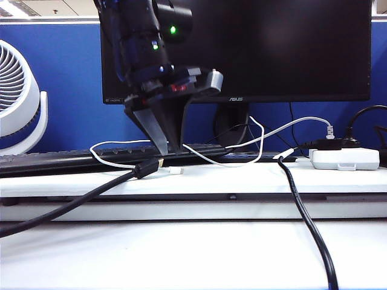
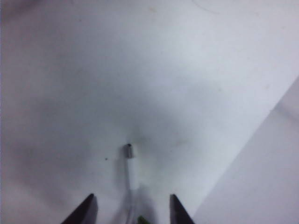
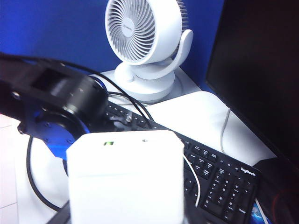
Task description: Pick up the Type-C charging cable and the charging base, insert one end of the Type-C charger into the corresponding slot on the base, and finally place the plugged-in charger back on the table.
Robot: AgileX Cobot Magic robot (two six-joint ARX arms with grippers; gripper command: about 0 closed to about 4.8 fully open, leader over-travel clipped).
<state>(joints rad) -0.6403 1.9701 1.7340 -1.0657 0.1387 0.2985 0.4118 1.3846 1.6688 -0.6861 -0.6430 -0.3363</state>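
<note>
A low exterior camera faces the monitor (image 1: 242, 48); wrist cameras sit close, sharing the table (image 2: 140, 70).

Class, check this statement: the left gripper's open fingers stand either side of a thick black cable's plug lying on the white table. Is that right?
Not quite. The left wrist view shows the left gripper with its jaws open either side of the Type-C charging cable, which is thin and white, not thick and black. The rest holds: its plug lies on the white table.

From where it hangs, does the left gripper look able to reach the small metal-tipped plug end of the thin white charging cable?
Probably yes. The left gripper has open jaws either side of the thin white charging cable, whose metal-tipped plug end lies on the white shelf unobstructed.
</note>
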